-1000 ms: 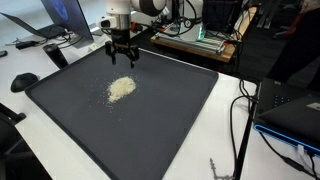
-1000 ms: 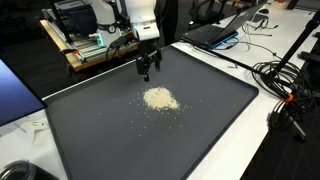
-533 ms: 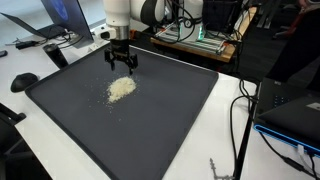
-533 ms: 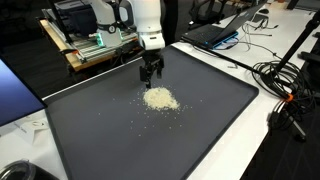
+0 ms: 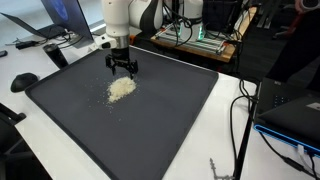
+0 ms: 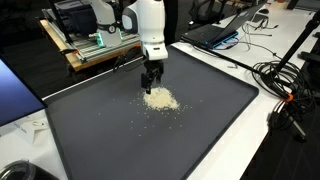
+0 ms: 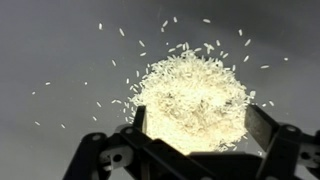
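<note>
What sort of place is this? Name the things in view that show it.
Probably a lab or workshop: a laptop, loose cables and an equipment rack surround the mat where the open gripper hovers over rice.

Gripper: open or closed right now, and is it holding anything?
Gripper: open, holding nothing; in the wrist view its fingers stand on either side of the pile of rice on the dark mat.

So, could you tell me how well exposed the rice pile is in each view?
Wrist view: the rice pile is washed out, grains merging, the pincer dark and soft; both exterior views: evenly lit, but too small to show grains.
</note>
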Action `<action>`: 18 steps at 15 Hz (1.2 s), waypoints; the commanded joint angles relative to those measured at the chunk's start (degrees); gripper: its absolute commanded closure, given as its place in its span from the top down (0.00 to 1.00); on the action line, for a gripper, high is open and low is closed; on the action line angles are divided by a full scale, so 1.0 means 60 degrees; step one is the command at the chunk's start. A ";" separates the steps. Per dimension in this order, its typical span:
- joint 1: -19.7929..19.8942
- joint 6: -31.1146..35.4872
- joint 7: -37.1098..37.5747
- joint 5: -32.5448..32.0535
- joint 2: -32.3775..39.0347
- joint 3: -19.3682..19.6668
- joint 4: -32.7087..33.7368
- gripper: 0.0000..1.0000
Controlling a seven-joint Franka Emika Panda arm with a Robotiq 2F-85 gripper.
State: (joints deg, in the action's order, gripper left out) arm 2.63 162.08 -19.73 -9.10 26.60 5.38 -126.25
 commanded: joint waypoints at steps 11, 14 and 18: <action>0.0453 -0.1213 -0.0116 -0.0126 0.1033 -0.0417 0.1187 1.00; 0.0538 -0.1394 -0.0155 -0.0086 0.1182 -0.0520 0.1422 1.00; 0.0678 -0.1681 -0.0248 -0.0022 0.1305 -0.0674 0.1641 0.70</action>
State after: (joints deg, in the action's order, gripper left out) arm 5.00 154.14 -20.21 -9.15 33.10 2.85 -118.60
